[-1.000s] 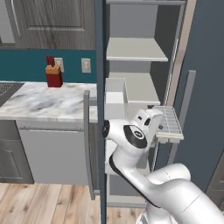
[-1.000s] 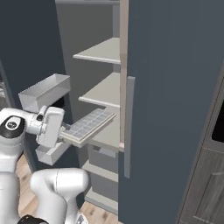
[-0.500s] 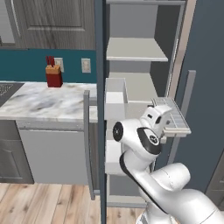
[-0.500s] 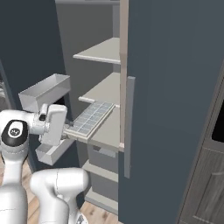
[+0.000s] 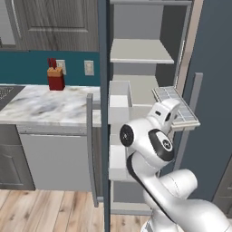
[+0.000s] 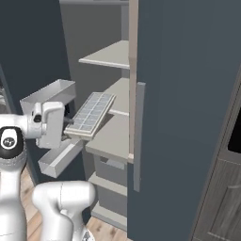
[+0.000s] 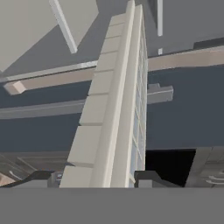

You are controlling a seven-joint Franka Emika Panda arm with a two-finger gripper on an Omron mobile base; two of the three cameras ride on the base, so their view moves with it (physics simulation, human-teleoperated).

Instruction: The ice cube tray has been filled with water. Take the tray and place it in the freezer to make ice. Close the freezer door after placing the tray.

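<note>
The ice cube tray (image 5: 177, 105) is a pale grid of small cells, held out flat in the air. My gripper (image 6: 69, 123) is shut on its near end. In the right base view the ice cube tray (image 6: 92, 112) hangs a little above the front of a white shelf (image 6: 112, 137) inside the open freezer (image 5: 141, 54). Seen from the hand, the ice cube tray (image 7: 114, 98) runs edge-on up from between my fingertips (image 7: 147, 177). The freezer door (image 5: 103, 68) stands open, edge-on, left of the compartment.
A white bin (image 5: 119, 96) and a lower drawer (image 6: 60, 158) jut out at the compartment's left side. The shut slate-blue door (image 6: 188, 94) with its long handle (image 6: 139, 136) bounds the right. A marble counter (image 5: 45, 106) with a red box (image 5: 55, 80) lies left.
The arm has lifted the tray and drawn it back a little from the freezer shelf. The grip on the tray is unchanged.
</note>
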